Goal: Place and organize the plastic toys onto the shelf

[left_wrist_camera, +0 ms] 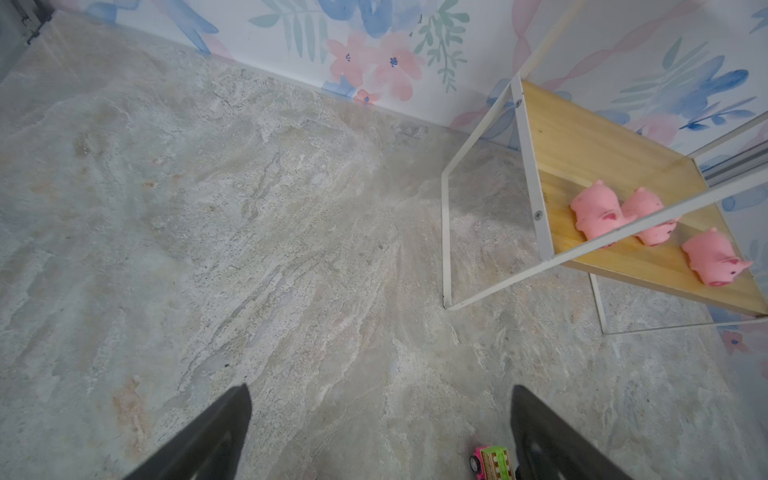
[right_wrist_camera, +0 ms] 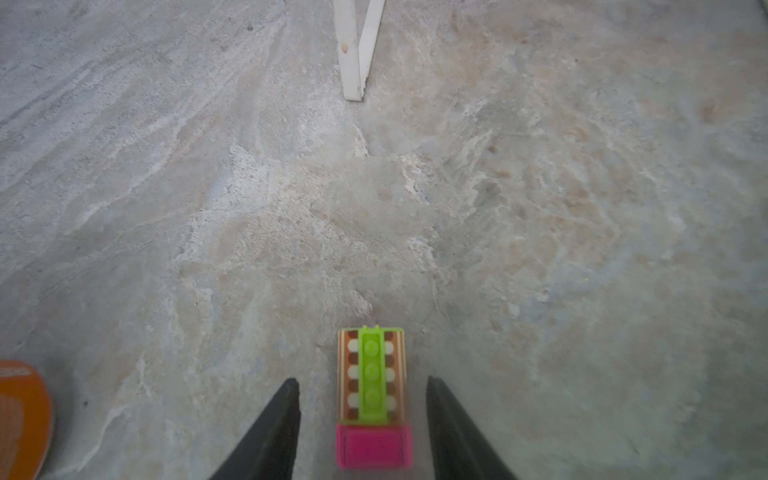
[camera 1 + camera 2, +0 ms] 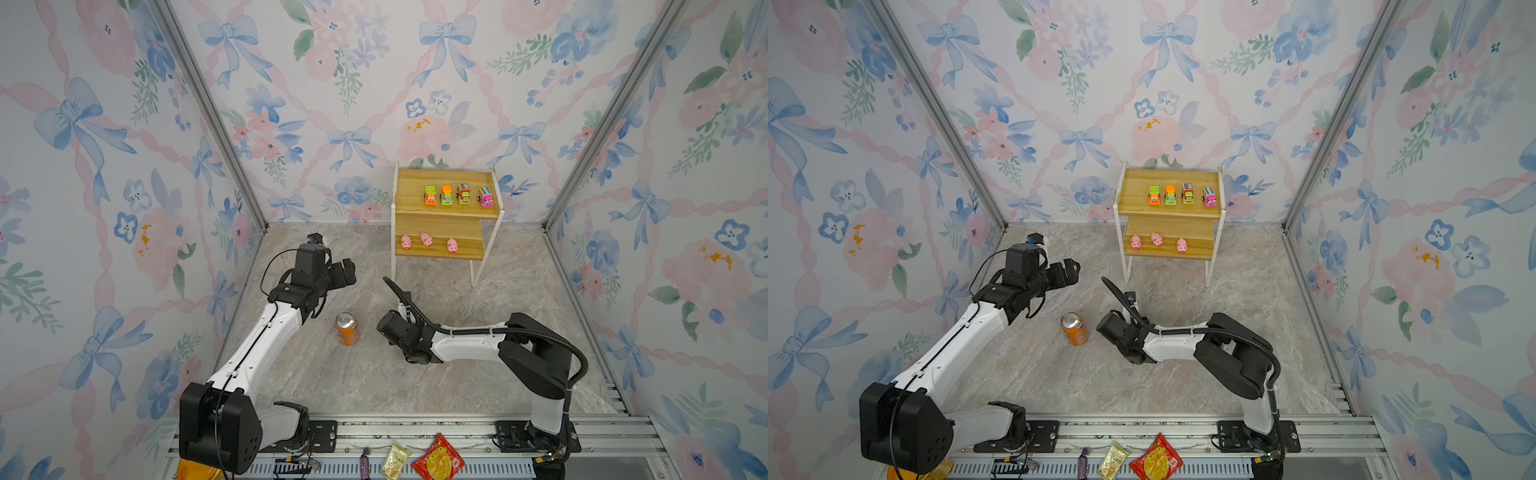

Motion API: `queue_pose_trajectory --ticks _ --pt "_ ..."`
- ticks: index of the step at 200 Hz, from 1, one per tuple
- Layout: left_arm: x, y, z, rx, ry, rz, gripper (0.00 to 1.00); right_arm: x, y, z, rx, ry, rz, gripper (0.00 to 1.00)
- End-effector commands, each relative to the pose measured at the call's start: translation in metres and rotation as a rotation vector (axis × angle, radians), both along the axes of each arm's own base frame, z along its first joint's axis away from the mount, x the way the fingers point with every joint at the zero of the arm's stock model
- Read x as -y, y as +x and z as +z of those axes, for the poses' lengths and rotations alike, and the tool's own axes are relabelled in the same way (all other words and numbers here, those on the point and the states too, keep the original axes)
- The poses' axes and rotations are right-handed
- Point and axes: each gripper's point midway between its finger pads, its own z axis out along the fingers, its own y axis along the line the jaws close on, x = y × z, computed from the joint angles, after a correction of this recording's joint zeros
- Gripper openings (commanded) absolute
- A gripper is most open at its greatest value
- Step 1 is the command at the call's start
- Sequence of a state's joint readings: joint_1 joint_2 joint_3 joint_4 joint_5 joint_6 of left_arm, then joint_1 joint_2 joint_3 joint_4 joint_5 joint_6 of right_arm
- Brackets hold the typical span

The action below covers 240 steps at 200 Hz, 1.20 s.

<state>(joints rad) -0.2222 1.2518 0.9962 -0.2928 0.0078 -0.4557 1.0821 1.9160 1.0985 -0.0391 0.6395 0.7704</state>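
Small two-tier stepped shelf [image 3: 409, 187], yellow wooden boards on a thin white frame, stands against the back wall on the marble-patterned surface [image 3: 353, 382]. Its upper board holds four tiny multicoloured plastic trucks in one row: green-and-orange truck [image 3: 430, 195], orange-and-green truck [image 3: 446, 194], red-and-yellow truck [image 3: 463, 193], pink truck [image 3: 485, 197]. Bare board is left at the row's end on the left arm's side, judged room for one more. The lower board holds three small pink plastic pigs, spaced apart: first pig [image 3: 406, 242], middle pig [image 3: 427, 239], third pig [image 3: 452, 245]. One kind per tier, so the sorting looks deliberate. One toy is not yet shelved: the fifth truck [image 2: 371, 395], pink cab and green-topped body, sits on the surface in front of the shelf, short of its white front leg. The right gripper [image 2: 361, 378] straddles it, fingers apart, with surface showing on both sides and no contact. The fingers line up with the truck's long flanks, judged so that closing pinches flat sides rather than wheels. The left gripper [image 3: 347, 272] is spread wide and empty, raised in front of the shelf on the left arm's side, probably kept clear of the other arm. An orange soda can [image 3: 346, 329] stands upright farther from the shelf than the fifth truck; it is no toy, so it stays off the shelf.
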Motion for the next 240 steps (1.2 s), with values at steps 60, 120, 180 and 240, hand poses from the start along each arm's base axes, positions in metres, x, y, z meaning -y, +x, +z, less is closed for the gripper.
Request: queue_pose_trajectory --ticks 60,120,180,240 --pt "0.003 -0.003 0.003 0.095 -0.012 -0.058 0.98 0.006 -0.008 0.036 0.086 0.054 0.074 0.68" --pt "-0.008 0.001 -0.006 0.068 -0.064 -0.041 0.98 -0.001 -0.013 0.031 0.099 0.061 0.146 0.79" --pt "-0.023 0.005 -0.017 0.039 -0.075 0.0 0.98 -0.004 -0.015 0.018 0.077 0.058 0.17 0.81" --pt "-0.024 0.007 -0.022 0.024 -0.075 0.004 0.98 -0.006 -0.016 0.011 0.076 0.048 0.192 0.81"
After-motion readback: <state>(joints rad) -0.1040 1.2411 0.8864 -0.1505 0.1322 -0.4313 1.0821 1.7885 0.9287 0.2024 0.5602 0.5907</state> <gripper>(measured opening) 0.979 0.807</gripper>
